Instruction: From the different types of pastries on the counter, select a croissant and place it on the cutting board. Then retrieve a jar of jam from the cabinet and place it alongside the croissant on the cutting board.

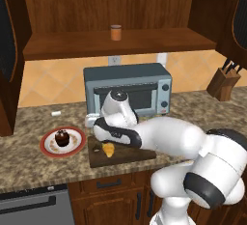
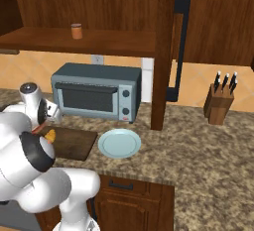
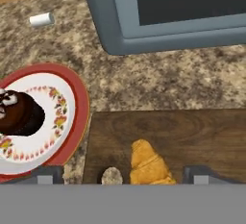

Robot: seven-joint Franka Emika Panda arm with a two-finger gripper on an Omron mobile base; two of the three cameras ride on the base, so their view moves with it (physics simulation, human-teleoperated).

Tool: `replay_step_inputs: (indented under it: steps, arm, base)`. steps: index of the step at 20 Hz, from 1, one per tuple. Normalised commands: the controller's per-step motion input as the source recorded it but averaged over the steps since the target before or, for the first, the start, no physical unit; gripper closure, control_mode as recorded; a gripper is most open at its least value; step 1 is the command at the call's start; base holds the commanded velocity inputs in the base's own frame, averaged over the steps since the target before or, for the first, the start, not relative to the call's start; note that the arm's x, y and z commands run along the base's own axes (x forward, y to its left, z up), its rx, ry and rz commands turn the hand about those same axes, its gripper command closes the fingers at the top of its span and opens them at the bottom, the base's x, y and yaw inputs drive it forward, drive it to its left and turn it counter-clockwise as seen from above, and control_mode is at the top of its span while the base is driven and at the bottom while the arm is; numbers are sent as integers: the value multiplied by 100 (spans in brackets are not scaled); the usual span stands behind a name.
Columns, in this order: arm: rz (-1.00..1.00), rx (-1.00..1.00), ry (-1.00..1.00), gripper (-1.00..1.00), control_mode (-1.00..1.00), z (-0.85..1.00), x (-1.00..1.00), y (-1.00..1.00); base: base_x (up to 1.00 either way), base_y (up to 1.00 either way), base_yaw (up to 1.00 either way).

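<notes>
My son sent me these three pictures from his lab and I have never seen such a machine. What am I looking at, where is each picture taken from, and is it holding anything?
This is a rendered kitchen with a white robot arm on a driving base. Two pictures come from cameras on the base, behind the arm to its left and right. The third comes from a camera on the hand, looking down past the gripper.

On the granite counter lie a dark wooden cutting board with a golden croissant on it, a red-rimmed plate with a chocolate cake, a bare pale blue plate, a toaster oven and a knife block. A jam jar stands on the cabinet shelf.

The gripper is open and holds nothing; the croissant lies between its fingertips.
</notes>
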Motion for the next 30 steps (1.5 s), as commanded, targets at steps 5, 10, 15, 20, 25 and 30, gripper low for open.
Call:
replay_step_inputs:
  steps: [5,10,15,20,25,30]
  arm:
    - [0,4,-20,-100,-100,100,-50,-17]
    - [-1,1,-13,-100,-100,100,-57,-46]
    - [0,4,-11,-100,-100,100,-21,-79]
    - [0,7,-8,-100,-100,100,-24,-68]
    - [0,2,-2,-100,-100,100,-19,-35]
    - [0,0,0,-100,-100,96,-22,-32]
  base:
    - [0,0,0]
    - [0,0,0]
    - [0,0,0]
    - [0,0,0]
    - [0,0,0]
    - [0,0,0]
